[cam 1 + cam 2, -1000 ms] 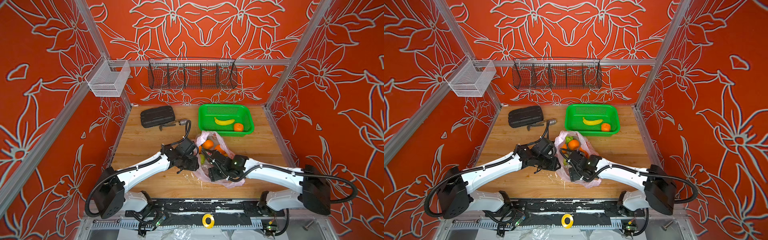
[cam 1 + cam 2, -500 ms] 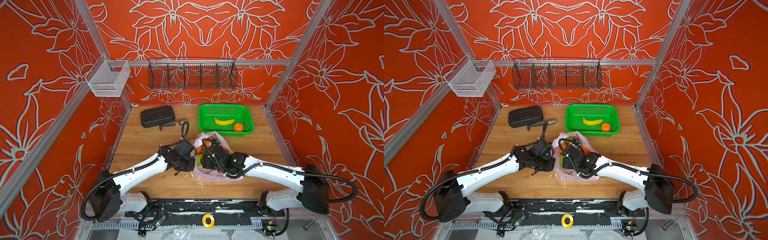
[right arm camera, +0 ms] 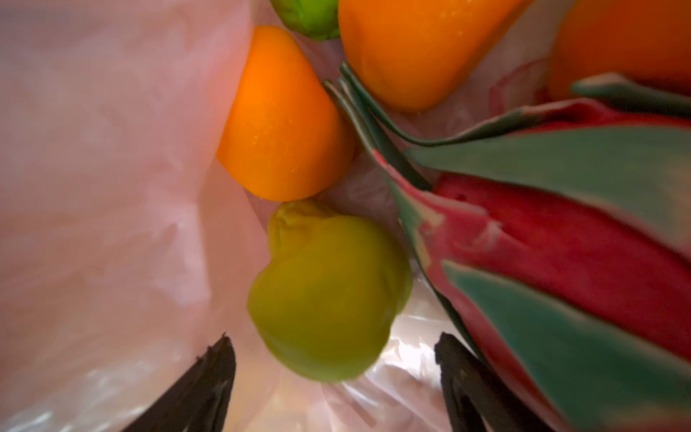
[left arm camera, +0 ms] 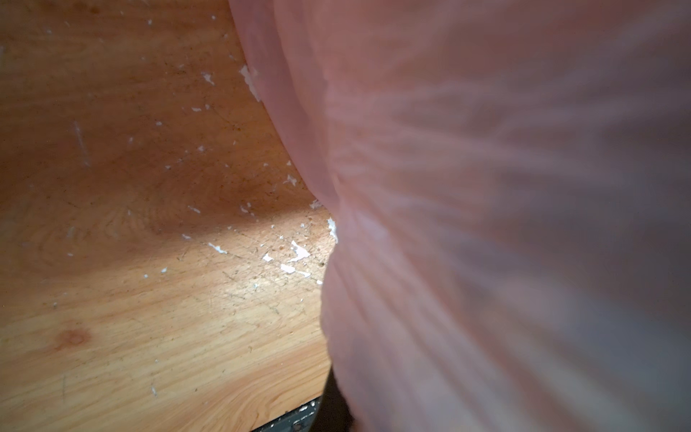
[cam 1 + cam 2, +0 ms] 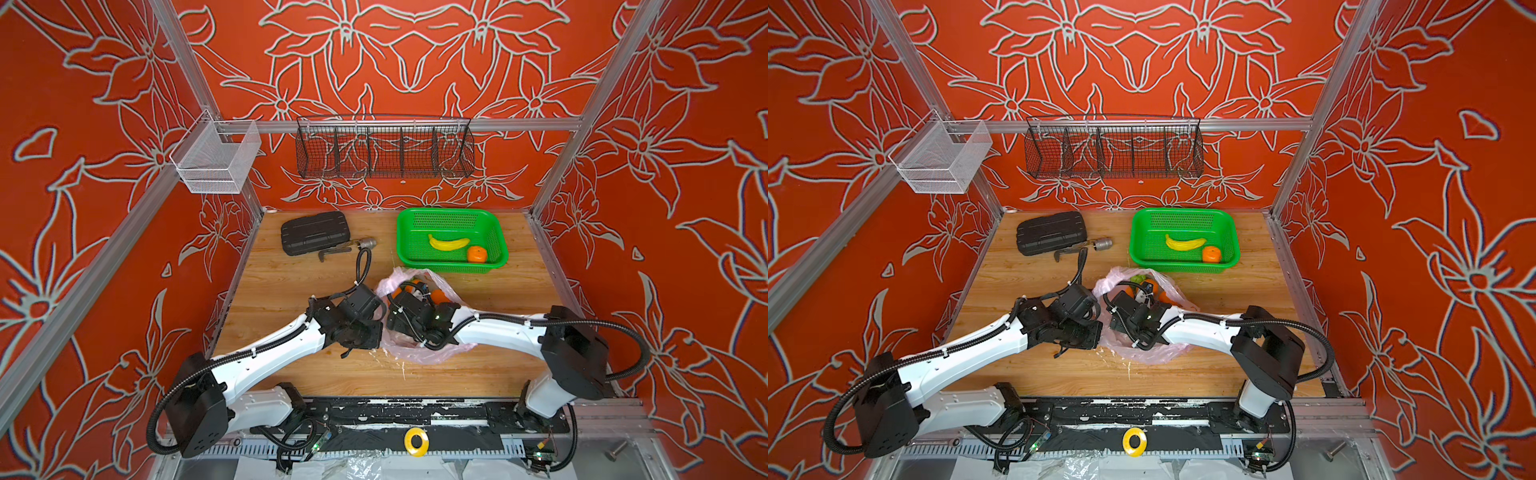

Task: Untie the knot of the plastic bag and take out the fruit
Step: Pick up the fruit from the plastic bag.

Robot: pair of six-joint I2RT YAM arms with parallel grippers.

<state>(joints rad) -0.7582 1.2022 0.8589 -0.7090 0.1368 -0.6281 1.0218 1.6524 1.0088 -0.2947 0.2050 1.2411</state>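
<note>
Wooden bench [image 5: 291, 286], seen in both top views. Carries at its middle, nearer the front edge, the plastic bag [image 5: 419, 353]: pale pink, crumpled, mouth gaping toward the back edge. Just behind the bag, by the back edge toward the right corner, a green basket [image 5: 451, 214]. Near the back left corner, a black case [image 5: 313, 232].

At the bag's left flank, the left gripper [image 5: 376, 332]: closed, with pink film bunched in pleats right against its wrist camera, apparently pinched. Inside the mouth, the right gripper [image 3: 336, 374]: fingers [image 3: 209, 389] spread apart, holding nothing, a yellow-green fruit [image 3: 329, 291] just beyond the tips. Beside that, in the bag, a dragon fruit [image 3: 561, 262], oranges [image 3: 284, 123] and a bumpy green fruit [image 3: 310, 15]. In the basket, a banana [image 5: 448, 243] and a single orange [image 5: 476, 254].
</note>
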